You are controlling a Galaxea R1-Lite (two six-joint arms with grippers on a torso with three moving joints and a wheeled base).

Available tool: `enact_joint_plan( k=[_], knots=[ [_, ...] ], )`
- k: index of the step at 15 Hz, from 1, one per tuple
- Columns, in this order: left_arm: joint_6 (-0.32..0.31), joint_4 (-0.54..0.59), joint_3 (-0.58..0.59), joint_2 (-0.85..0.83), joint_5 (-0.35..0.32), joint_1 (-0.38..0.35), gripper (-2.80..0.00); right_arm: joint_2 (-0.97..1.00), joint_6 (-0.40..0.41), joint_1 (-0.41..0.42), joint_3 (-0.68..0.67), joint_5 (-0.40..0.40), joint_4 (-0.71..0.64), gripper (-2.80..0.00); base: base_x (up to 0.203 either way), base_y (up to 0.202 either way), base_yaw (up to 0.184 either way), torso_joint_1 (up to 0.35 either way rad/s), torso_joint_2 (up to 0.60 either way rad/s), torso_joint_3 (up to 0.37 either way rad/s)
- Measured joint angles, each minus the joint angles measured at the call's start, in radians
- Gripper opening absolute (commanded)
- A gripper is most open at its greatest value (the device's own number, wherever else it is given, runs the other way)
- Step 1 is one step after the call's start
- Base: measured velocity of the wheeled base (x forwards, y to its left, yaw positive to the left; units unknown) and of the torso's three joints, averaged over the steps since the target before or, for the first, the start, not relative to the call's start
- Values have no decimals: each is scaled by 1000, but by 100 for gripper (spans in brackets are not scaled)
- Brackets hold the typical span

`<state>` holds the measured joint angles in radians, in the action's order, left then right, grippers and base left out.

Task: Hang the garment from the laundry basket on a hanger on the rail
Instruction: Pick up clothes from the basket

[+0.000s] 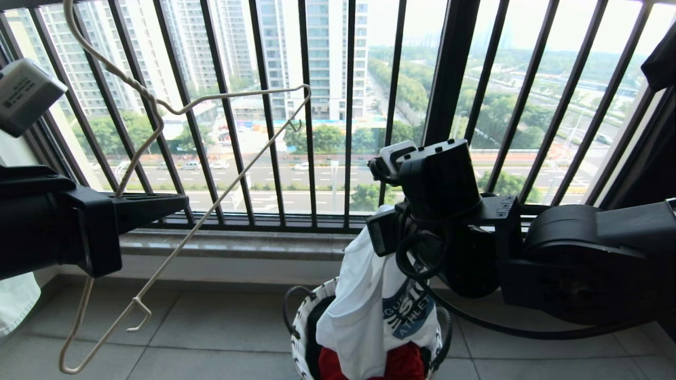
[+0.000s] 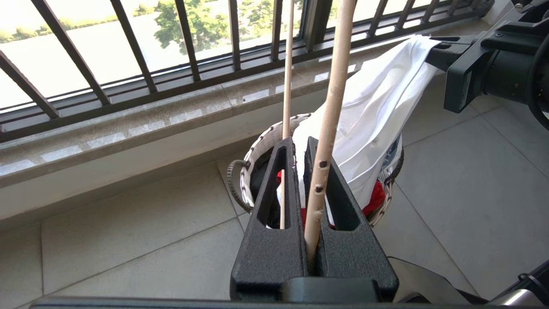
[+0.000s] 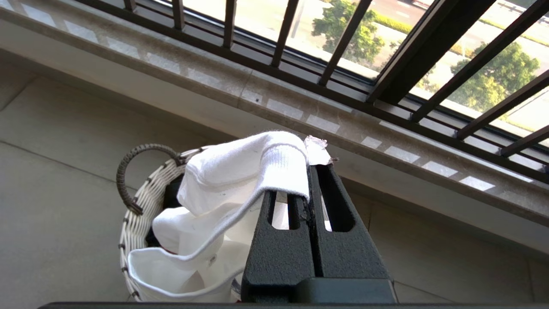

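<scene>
Black railing (image 1: 311, 158) spans the balcony edge above the tiled floor (image 1: 211, 327). White T-shirt (image 1: 364, 311) hangs half lifted over the laundry basket (image 1: 302, 327), collar clamped in the right pincer (image 3: 309, 159). Left pincer (image 1: 177, 203), well left of the basket, is clamped on the wire hanger (image 1: 211, 211), held tilted. Red cloth (image 1: 401, 364) lies in the basket.

You cannot see the hanger's (image 1: 174, 111) hook: its wire runs off the head view's top edge. The laundry basket (image 1: 302, 322) is cut off by that view's bottom edge, and the garment (image 1: 364, 306) covers most of its inside. Your right gripper's (image 3: 309, 165) tips are buried under the garment's bunched neckline. The chest lettering is folded and only partly readable. A red cloth (image 1: 401, 364) and something black beneath it show only as slivers.
</scene>
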<state>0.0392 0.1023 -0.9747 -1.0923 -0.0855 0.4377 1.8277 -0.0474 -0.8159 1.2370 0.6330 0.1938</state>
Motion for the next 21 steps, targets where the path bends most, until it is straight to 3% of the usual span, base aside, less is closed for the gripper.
enact_joint_plan(
  k=[10,14,16,18,21],
  knots=[
    [-29,0,24,7,-1,0,-280,14,25,0,-35,5,58,-280,0,0,0,1,-4,71],
    [-155,8,78,3,-2,1,-280,20,24,21,-21,4,70,-280,0,0,0,0,0,0],
    [-175,18,88,2,0,1,-280,23,25,48,-10,3,89,-280,0,0,0,0,0,0],
    [-223,100,91,4,0,2,-280,29,24,69,3,4,100,-280,0,0,0,0,0,0],
    [-345,240,100,20,-5,4,-280,40,23,102,20,4,100,-280,0,0,0,0,0,0]
  ],
)
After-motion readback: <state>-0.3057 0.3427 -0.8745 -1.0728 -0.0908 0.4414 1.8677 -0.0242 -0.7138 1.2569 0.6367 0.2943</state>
